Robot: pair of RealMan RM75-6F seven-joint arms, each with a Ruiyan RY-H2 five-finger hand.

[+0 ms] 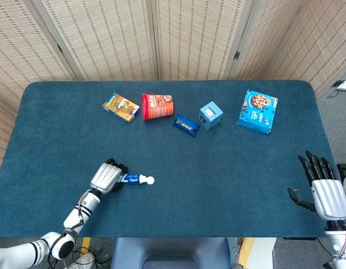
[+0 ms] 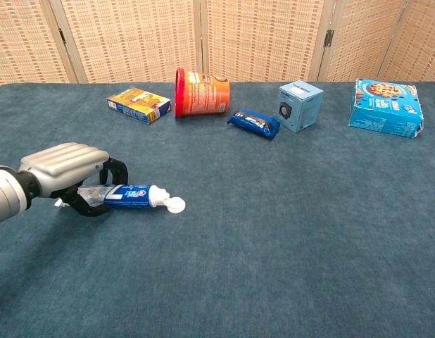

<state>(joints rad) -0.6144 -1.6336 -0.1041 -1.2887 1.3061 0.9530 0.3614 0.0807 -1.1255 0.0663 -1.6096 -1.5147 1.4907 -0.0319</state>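
Only my head view shows my right hand [image 1: 323,188], fingers spread over the worktop's near right edge, while my left hand's [image 2: 66,171] fingers wrap the blue-and-white plastic toothpaste tube [image 2: 136,196] lying near left.

What I can't make out from my cameras

My left hand [image 2: 66,169] covers the tail end of the toothpaste tube [image 2: 133,196], so I can't tell how firmly the fingers close on it. My right hand [image 1: 323,188] sits at the head view's lower right corner, its wrist cut off, and the chest view misses it. Print on the far boxes [image 1: 121,107] is too small to read.
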